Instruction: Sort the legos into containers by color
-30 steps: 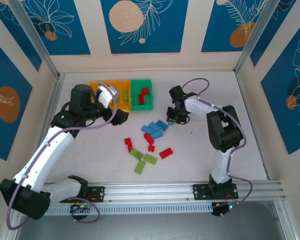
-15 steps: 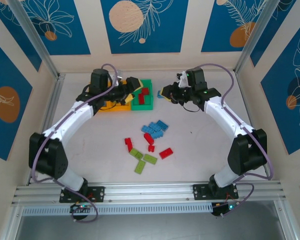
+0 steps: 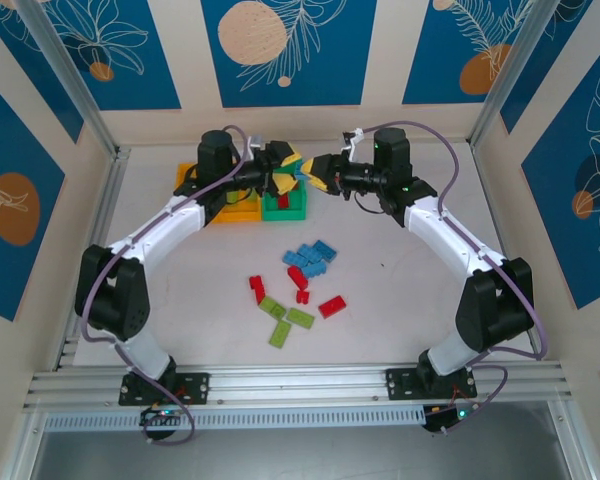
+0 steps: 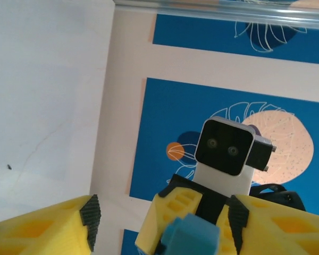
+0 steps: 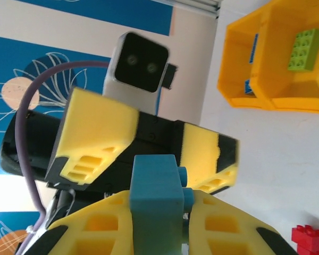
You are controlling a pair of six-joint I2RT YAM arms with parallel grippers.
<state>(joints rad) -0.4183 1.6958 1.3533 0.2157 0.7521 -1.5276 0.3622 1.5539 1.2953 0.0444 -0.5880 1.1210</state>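
One blue brick (image 5: 154,194) is standing on end, pinched in the right gripper (image 3: 316,172) in the air near the green bin (image 3: 285,208). Blue bricks (image 3: 310,257), red bricks (image 3: 331,306) and lime bricks (image 3: 285,320) are lying loose on the worktop (image 3: 400,300). A lime brick (image 5: 304,49) is resting in an orange-yellow bin (image 5: 244,53).

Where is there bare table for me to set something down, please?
Bare table lies between the loose legos and the right arm, and between them and the left arm. Crowded: the containers, where left hand faces right hand.

Above the bins (image 3: 242,212), left hand (image 3: 283,172) faces the brick (image 5: 154,207) in the right hand (image 3: 313,171); other bricks (image 3: 310,258) lie nearer.
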